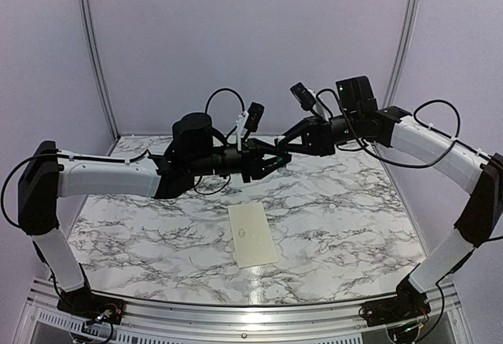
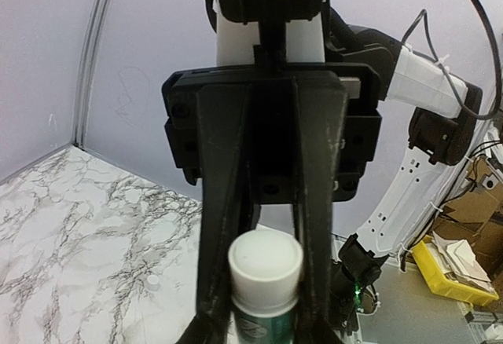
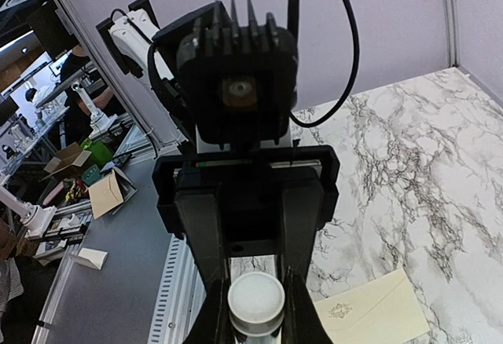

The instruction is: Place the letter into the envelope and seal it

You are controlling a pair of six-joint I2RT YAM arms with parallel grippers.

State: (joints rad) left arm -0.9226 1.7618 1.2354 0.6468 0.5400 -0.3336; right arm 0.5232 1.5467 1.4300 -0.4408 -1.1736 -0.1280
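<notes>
Lying flat on the marble counter (image 1: 346, 218), the envelope (image 1: 253, 236) sits near the middle of the front half, closer to the arm bases than to the back wall. Its long axis runs from near to far, with the far end leaning slightly toward the left arm's side. It shows a broad cream face with a small faint ornament near the middle. The right wrist view catches one end of it (image 3: 377, 316) at the bottom of the picture, well below the fingers.

Both arms are raised above the counter and meet nose to nose over its centre, well clear of the envelope. The left end effector (image 1: 271, 163) and the right end effector (image 1: 287, 149) point at each other along a roughly level line running left to right.

Between them is a small white-and-green glue tube (image 2: 265, 281), its long axis standing upright across that line. From the left wrist, its white cap points up toward the camera, with the green body farther below. From the right wrist, its round white end (image 3: 255, 301) faces the lens. In both wrist views dark fingers (image 2: 220, 226) press against either side of the tube, but only the right end effector is pinching it; the left one is opening. In that overlap, the fingers of one cannot be separated from those of the other.
</notes>
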